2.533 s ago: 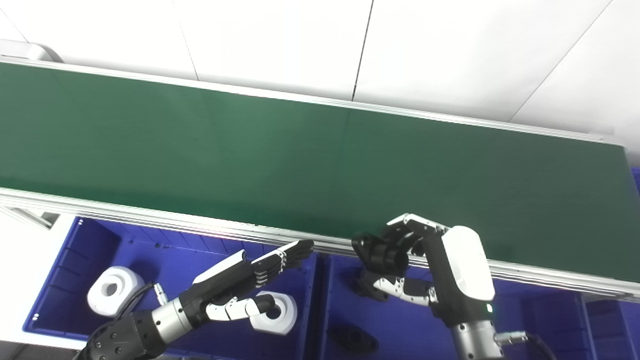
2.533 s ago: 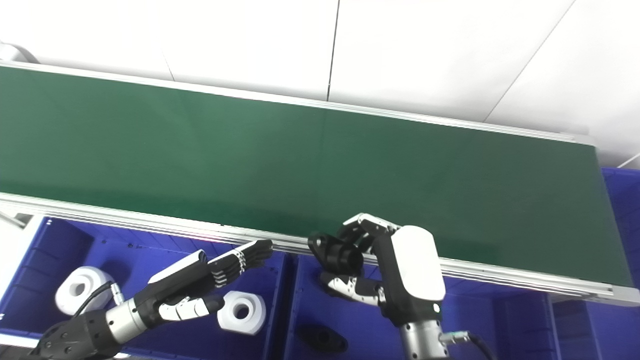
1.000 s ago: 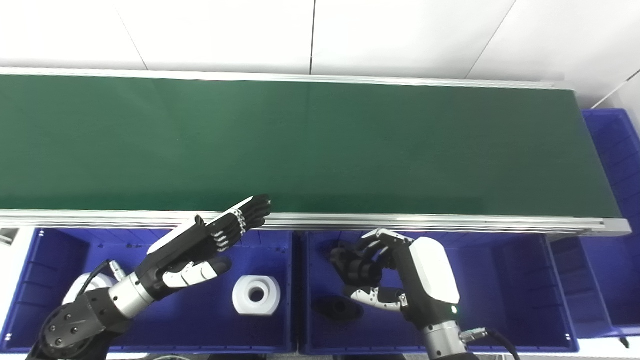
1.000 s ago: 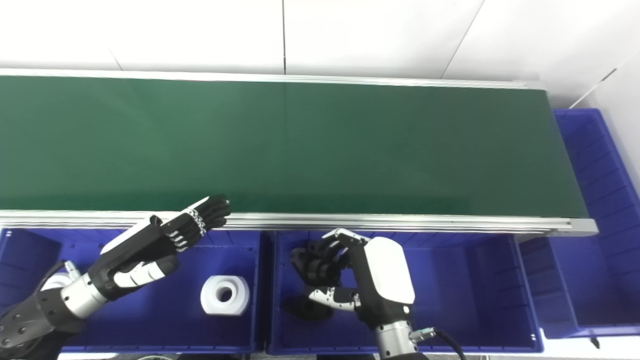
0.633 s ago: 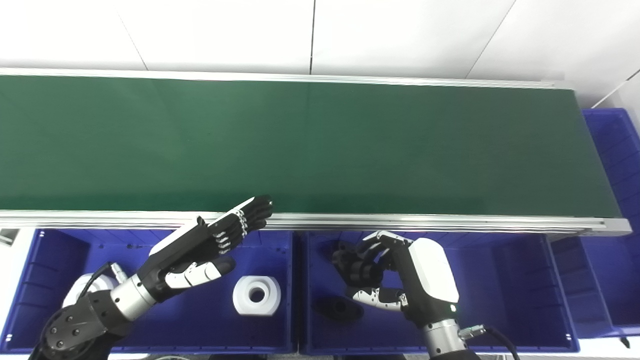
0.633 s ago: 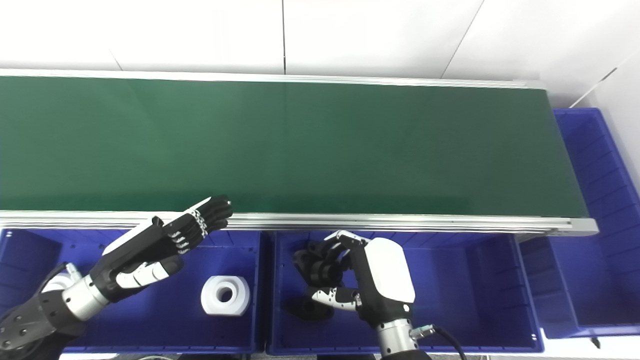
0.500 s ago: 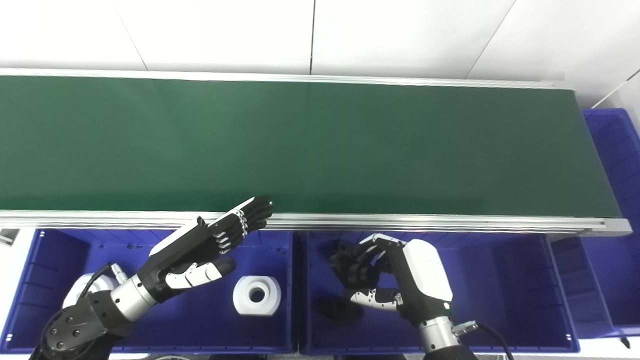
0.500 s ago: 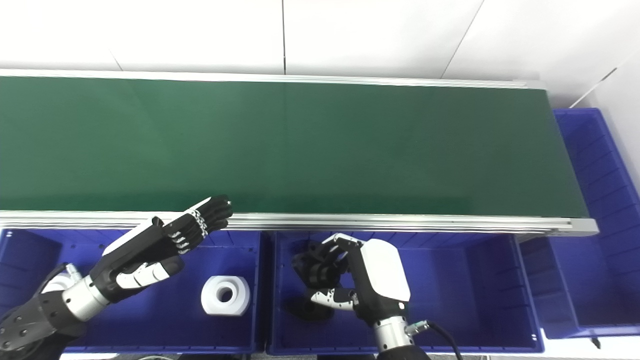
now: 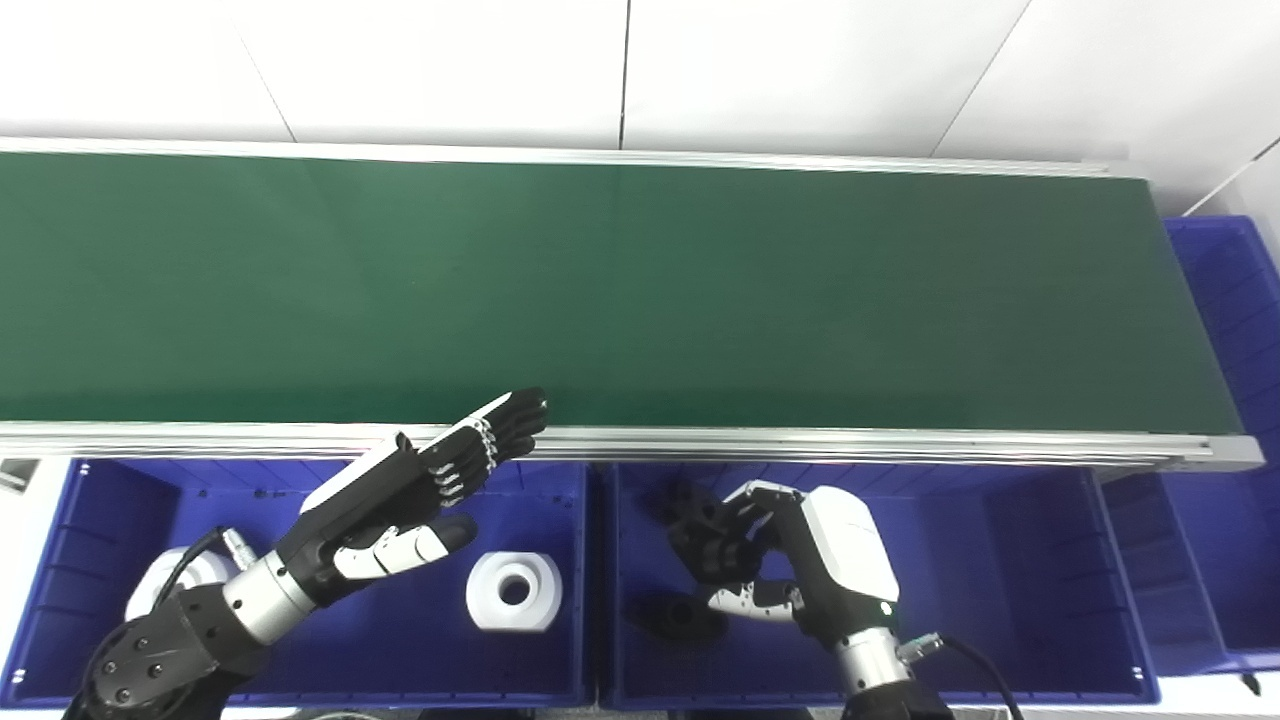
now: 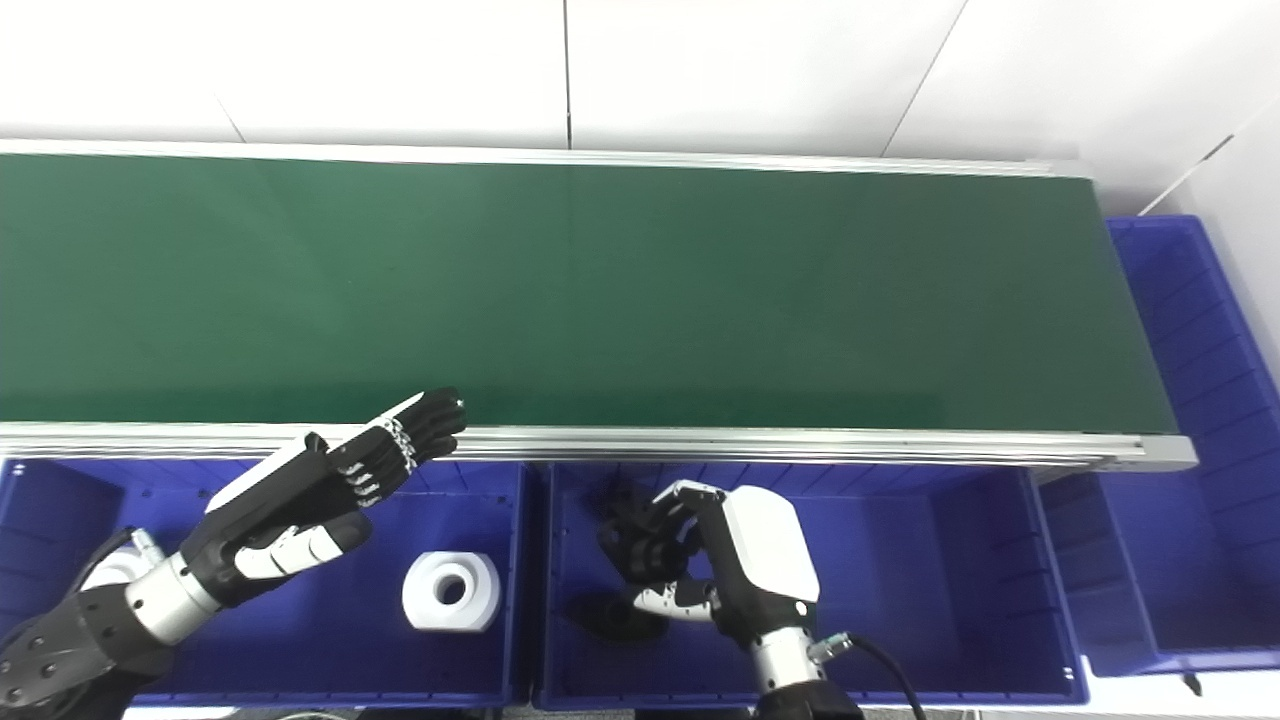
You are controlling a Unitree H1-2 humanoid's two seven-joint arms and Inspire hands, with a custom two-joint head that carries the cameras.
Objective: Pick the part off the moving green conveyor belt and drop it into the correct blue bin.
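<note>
The long green conveyor belt [image 9: 640,290] lies past both hands and has nothing on it. Below it sit blue bins. The right hand [image 9: 790,560] is inside the middle bin [image 9: 1000,580], fingers curled around a black part [image 9: 705,530]. Another black part [image 9: 680,617] lies on the bin floor just under that hand. The left hand [image 9: 410,495] is above the left bin [image 9: 330,660], flat and open, holding nothing, its fingertips at the belt's rail. A white ring part [image 9: 513,590] lies just below that hand. Another white part [image 9: 165,590] is half hidden beside its wrist.
</note>
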